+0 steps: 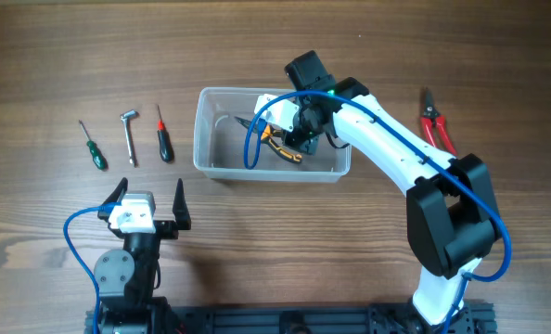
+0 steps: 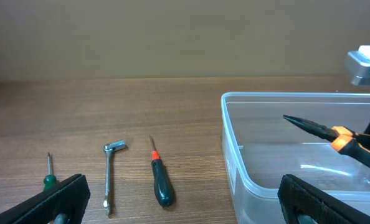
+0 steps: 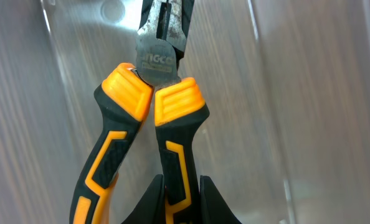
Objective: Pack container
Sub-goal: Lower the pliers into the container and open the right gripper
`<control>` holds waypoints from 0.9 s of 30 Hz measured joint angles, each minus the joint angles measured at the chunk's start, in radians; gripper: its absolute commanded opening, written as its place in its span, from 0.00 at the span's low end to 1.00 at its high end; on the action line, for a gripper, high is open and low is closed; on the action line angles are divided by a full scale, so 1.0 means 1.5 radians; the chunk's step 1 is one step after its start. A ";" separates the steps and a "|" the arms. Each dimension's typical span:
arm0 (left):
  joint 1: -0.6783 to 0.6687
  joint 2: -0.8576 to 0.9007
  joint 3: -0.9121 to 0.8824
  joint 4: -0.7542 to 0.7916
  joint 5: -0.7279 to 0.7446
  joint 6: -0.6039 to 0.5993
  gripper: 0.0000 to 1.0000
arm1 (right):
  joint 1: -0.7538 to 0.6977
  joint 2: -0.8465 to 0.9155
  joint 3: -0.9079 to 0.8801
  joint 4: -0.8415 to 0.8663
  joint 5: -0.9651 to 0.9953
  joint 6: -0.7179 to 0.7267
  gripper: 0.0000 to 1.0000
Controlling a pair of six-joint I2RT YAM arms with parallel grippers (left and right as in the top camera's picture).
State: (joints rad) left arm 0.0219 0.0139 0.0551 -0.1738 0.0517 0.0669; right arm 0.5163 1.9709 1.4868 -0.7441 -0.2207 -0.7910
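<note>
Inside container (image 1: 199, 139) — pliers (image 3: 172, 102) nose cropped | right end effector (image 3: 182, 196) clamps handle

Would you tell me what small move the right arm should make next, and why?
Probably lower slightly and open the right hand: it grips the orange-handled pliers by one handle, already inside the container, seemingly just above its floor.

container (image 1: 201, 139) left half: partly free | right half: blocked by right arm (image 1: 387, 144), pliers (image 1: 280, 148)
</note>
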 measured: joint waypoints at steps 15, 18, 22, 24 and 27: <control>0.000 0.000 0.000 0.000 0.000 0.000 1.00 | 0.000 0.031 -0.004 0.026 0.000 -0.088 0.20; 0.000 0.000 0.000 0.000 0.000 0.000 1.00 | 0.000 0.032 -0.004 0.034 0.000 -0.093 0.35; 0.000 0.000 0.000 0.000 0.000 0.000 1.00 | 0.000 0.032 -0.004 0.037 -0.001 -0.084 0.38; 0.000 0.000 0.000 0.000 0.000 0.000 1.00 | 0.000 0.032 -0.004 0.037 -0.001 -0.079 0.38; 0.000 0.000 0.000 0.000 0.000 0.000 1.00 | 0.000 0.032 -0.004 0.044 -0.001 -0.057 0.42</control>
State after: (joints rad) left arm 0.0219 0.0139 0.0551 -0.1738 0.0517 0.0669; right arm 0.5163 2.0190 1.4811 -0.6785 -0.2218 -0.8772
